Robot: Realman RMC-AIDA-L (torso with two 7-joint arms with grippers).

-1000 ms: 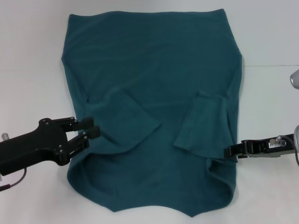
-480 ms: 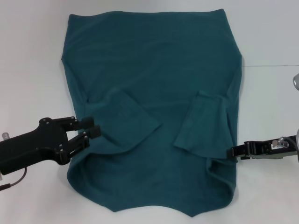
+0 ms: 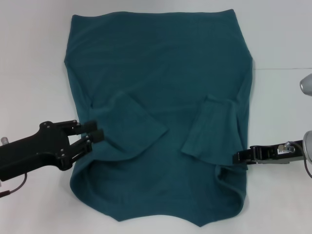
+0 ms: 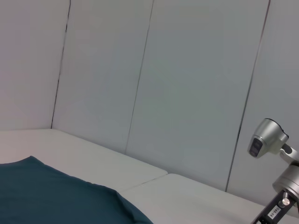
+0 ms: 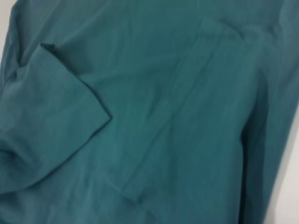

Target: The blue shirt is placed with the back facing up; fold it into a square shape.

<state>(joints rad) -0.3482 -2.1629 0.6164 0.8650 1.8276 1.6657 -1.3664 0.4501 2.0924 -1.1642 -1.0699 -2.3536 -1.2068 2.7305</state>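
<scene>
**Blue shirt spread flat, one hand at each side edge**

The blue shirt (image 3: pixel 158 117) lay flat on the white table (image 3: pixel 29 73), plain side up, both short sleeves folded inward over the body; no lettering showed on it. The left hand (image 3: pixel 95 131), fingers slightly parted, rested at the shirt's left edge beside the folded sleeve. The right hand (image 3: pixel 240 158) touched the right edge low down, its fingers seen edge-on, so whether they gripped cloth could not be told. A small label on the right arm was unreadable.
</scene>
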